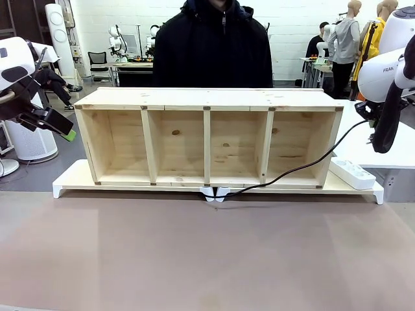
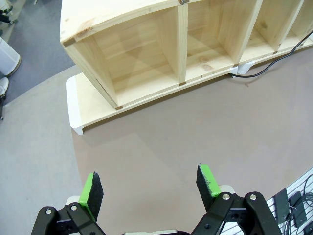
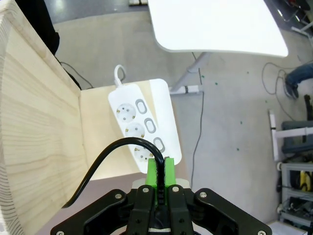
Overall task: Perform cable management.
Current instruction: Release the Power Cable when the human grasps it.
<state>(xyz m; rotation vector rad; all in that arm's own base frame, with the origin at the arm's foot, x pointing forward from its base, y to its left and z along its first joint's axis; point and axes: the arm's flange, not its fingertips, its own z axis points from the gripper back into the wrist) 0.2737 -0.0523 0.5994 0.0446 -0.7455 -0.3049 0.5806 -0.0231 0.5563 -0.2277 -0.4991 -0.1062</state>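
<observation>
The thin black cable (image 1: 292, 170) runs from white clips (image 1: 214, 193) at the front middle of the wooden shelf (image 1: 207, 97), rightward and up to my right gripper (image 1: 371, 126). In the right wrist view that gripper (image 3: 161, 169) is shut on the cable (image 3: 100, 164), which loops out to the left between the green pads, above the white power strip (image 3: 142, 122). At the far left, my left gripper (image 1: 65, 131) hangs off the table's side. Its fingers (image 2: 92, 188) stand open with nothing between them, and the cable (image 2: 274, 64) lies far off by the shelf.
The four-compartment shelf sits on a wooden base (image 1: 71, 181), with the power strip (image 1: 352, 173) on its right end. A person in a black jacket (image 1: 213, 45) stands behind it. Brown table surface (image 1: 207, 259) stretches in front. A white side table (image 3: 215, 24) lies beyond the strip.
</observation>
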